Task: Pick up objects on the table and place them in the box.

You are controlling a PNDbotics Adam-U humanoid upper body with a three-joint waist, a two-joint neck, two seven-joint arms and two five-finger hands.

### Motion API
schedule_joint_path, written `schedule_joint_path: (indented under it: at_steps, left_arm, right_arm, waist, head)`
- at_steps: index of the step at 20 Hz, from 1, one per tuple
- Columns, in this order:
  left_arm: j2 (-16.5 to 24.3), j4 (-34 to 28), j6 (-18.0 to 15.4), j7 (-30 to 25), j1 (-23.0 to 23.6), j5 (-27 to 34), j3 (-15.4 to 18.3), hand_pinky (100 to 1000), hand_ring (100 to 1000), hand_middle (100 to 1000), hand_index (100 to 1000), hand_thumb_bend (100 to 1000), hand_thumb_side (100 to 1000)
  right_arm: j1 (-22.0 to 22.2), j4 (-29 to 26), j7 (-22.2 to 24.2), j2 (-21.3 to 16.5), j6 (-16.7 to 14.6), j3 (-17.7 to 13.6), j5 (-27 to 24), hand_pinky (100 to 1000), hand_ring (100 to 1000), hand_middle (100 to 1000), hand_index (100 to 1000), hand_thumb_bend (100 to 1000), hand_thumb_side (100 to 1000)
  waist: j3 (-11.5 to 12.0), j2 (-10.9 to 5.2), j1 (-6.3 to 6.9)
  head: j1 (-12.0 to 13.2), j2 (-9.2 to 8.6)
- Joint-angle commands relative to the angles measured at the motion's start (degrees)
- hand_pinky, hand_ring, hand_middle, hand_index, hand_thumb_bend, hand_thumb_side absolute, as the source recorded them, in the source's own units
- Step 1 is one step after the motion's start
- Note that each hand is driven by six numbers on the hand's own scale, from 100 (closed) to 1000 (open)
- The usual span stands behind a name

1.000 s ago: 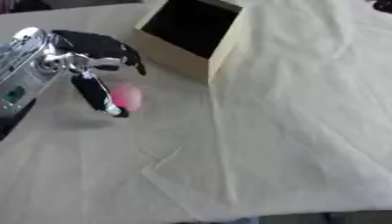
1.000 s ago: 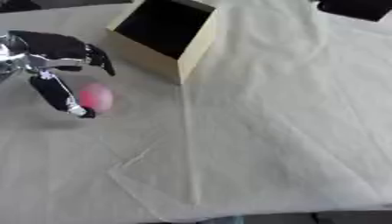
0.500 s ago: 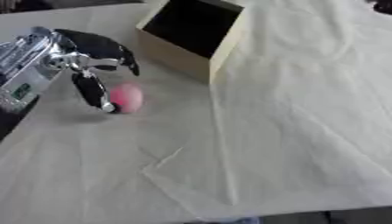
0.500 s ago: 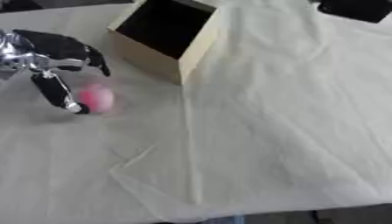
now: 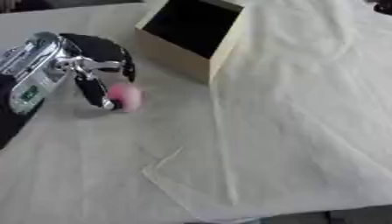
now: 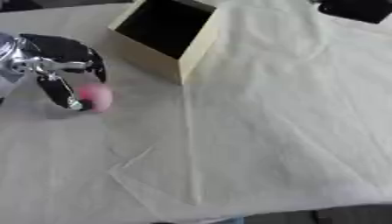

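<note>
A small pink ball [image 5: 125, 96] lies on the cream cloth at the left, short of the box. My left hand [image 5: 85, 52] comes in from the left edge and hangs over it. Its thumb [image 5: 95, 89] points down and rests against the ball's left side, while the black fingers [image 5: 121, 59] arch above the ball with their tips just over its top. The wooden box [image 5: 177, 52] with a dark inside stands open at the back, a little right of the hand. My right hand shows only at the far right corner.
The cream cloth [image 5: 291, 122] covers the table, with long creases and a folded corner near the front middle. My right hand, a dark shape [image 6: 356, 8], hangs at the far right corner. The table's front edge runs along the bottom.
The left hand stays over the pink ball, and has come slightly down and closed further. The ball has hardly moved.
</note>
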Motion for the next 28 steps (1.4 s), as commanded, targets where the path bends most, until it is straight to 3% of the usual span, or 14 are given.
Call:
schedule_joint_path:
  at_steps: [1, 5, 6, 8, 17, 22, 28]
  left_arm:
    - [0.48, 0.55, 1.23, 2.3, -0.77, 3.03, 0.39, 445, 599, 629, 717, 100, 100]
    - [1.21, -0.81, 3.09, 3.22, -0.68, 7.11, 0.4, 379, 553, 592, 675, 100, 100]
    - [1.56, -1.68, 3.68, 3.41, -0.71, 7.89, 0.64, 372, 549, 591, 670, 100, 153]
    - [2.28, -3.64, 4.92, 3.79, -0.92, 8.84, 1.32, 360, 539, 581, 660, 100, 100]
    - [2.94, -9.45, 7.64, 6.52, -6.47, 10.71, 7.08, 312, 503, 545, 624, 100, 100]
    - [0.75, -7.11, 6.59, 7.8, -11.32, 8.82, 8.56, 309, 499, 541, 618, 100, 100]
    - [-4.52, 0.29, 4.62, 11.1, -16.71, 4.06, 10.49, 304, 493, 538, 615, 100, 100]
  right_arm:
    - [-0.66, -0.48, 0.0, -0.74, 0.08, -0.89, -0.67, 877, 730, 543, 793, 100, 726]
    - [-0.54, -0.35, -0.02, -0.73, 0.13, -0.95, -0.66, 877, 729, 542, 793, 100, 726]
    - [-0.5, -0.33, -0.04, -0.74, 0.13, -0.97, -0.67, 877, 729, 542, 793, 100, 728]
    - [-0.44, -0.33, -0.07, -0.74, 0.12, -1.01, -0.68, 877, 729, 542, 793, 100, 725]
    - [-0.39, -0.53, -0.35, -0.76, 0.16, -1.23, -0.67, 877, 727, 540, 792, 100, 722]
    - [-0.6, -0.58, -0.44, -0.67, 0.19, -1.33, -0.73, 877, 726, 540, 792, 100, 721]
    - [-1.18, -0.64, -0.32, -0.33, 0.16, -1.34, -1.05, 878, 725, 539, 792, 100, 720]
  waist:
    - [-0.05, -1.03, -0.27]
    - [-0.01, -1.08, -0.24]
    - [0.0, -1.09, -0.23]
    - [0.02, -1.13, -0.2]
    - [0.12, -1.13, 0.05]
    - [-0.28, -0.83, 0.05]
    - [-1.35, -0.03, 0.06]
  head:
    - [0.11, -0.47]
    - [-0.01, -0.37]
    - [-0.06, -0.36]
    - [-0.07, -0.35]
    - [-0.14, -0.41]
    - [-0.31, -1.22]
    - [0.03, -2.58]
